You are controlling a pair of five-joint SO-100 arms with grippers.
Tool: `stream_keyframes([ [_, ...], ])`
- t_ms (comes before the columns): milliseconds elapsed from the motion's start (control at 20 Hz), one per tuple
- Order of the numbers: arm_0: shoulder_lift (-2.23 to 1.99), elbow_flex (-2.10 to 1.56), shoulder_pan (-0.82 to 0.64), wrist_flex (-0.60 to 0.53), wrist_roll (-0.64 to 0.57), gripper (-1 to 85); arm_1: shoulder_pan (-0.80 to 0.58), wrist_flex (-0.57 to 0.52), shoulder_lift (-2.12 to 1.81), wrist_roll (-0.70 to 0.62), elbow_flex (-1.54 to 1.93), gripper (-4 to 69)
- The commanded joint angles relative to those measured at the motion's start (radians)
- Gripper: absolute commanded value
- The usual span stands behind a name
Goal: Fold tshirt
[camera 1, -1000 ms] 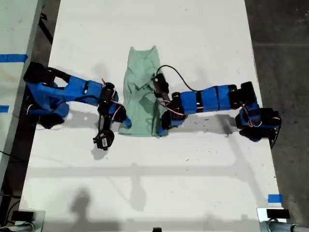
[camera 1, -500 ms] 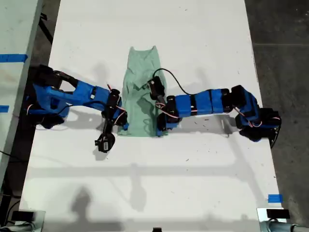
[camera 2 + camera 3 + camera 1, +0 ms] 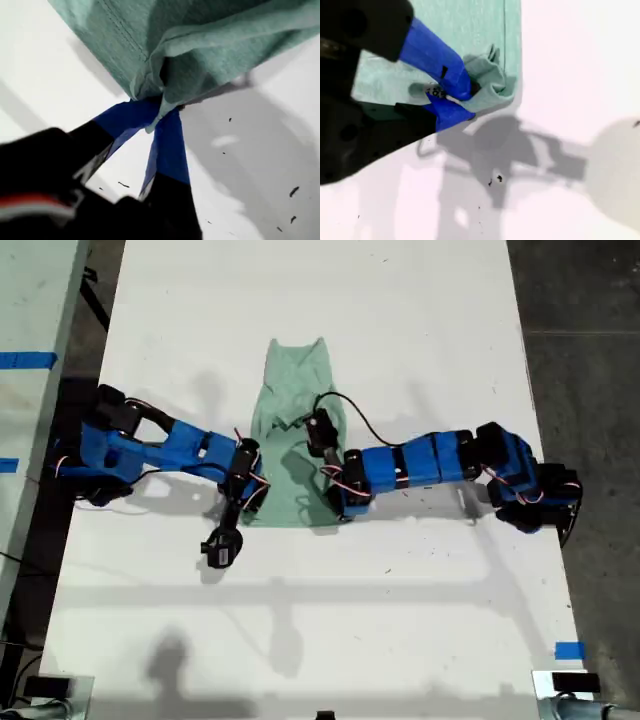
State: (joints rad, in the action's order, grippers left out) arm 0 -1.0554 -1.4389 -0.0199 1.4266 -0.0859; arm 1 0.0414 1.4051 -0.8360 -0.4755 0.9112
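Note:
The pale mint-green tshirt (image 3: 295,390) lies as a long narrow strip on the white table (image 3: 400,300), collar end far from the arms. In the first wrist view my first gripper (image 3: 160,107) is shut on a bunched corner of the tshirt (image 3: 210,45), which hangs a little above the table. My second gripper (image 3: 465,97) is shut on another crumpled hem corner of the tshirt (image 3: 470,30). In the exterior view one arm's gripper (image 3: 256,495) is at the near hem's left corner and the other arm's gripper (image 3: 335,505) at its right corner. Which arm is which I cannot tell.
The blue arm bases stand at the table's edges, at the exterior view's left (image 3: 95,455) and right (image 3: 530,485). A black cable (image 3: 360,420) loops above the arm on the exterior view's right. Blue tape (image 3: 568,650) marks the table's near right corner in that view.
Both grippers have lowered a little and closed on the shirt's near hem. The gripper on the exterior view's left moved slightly down in that view, and the near corners of the cloth are about as far apart as before.

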Motion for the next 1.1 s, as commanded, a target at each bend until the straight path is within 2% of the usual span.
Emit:
stream_keyframes([
  [0,0.037,0.245,0.084,0.115,0.04,-0.1,0.081,0.081,-0.1,0.028,-0.08,-0.8],
  [150,0.106,0.512,0.167,0.206,0.092,-0.1,0.186,0.149,-0.181,0.075,-0.08,-0.8],
  [300,0.015,0.523,0.227,0.156,0.153,-0.1,0.256,0.16,-0.247,0.107,-0.086,-0.8],
  [450,-0.04,0.523,0.215,0.149,0.163,-0.1,0.207,0.129,-0.279,0.029,-0.094,-0.8],
  [550,-0.081,0.525,0.147,0.216,0.123,-0.1,0.123,0.1,-0.301,-0.054,-0.094,-0.8],
  [850,-0.261,0.494,-0.252,0.233,-0.252,-0.1,-0.229,0.04,-0.347,-0.344,-0.13,-0.8],
  [1050,-0.235,0.497,-0.511,0.209,-0.465,-0.1,-0.456,-0.057,-0.331,-0.456,-0.141,-0.8],
])
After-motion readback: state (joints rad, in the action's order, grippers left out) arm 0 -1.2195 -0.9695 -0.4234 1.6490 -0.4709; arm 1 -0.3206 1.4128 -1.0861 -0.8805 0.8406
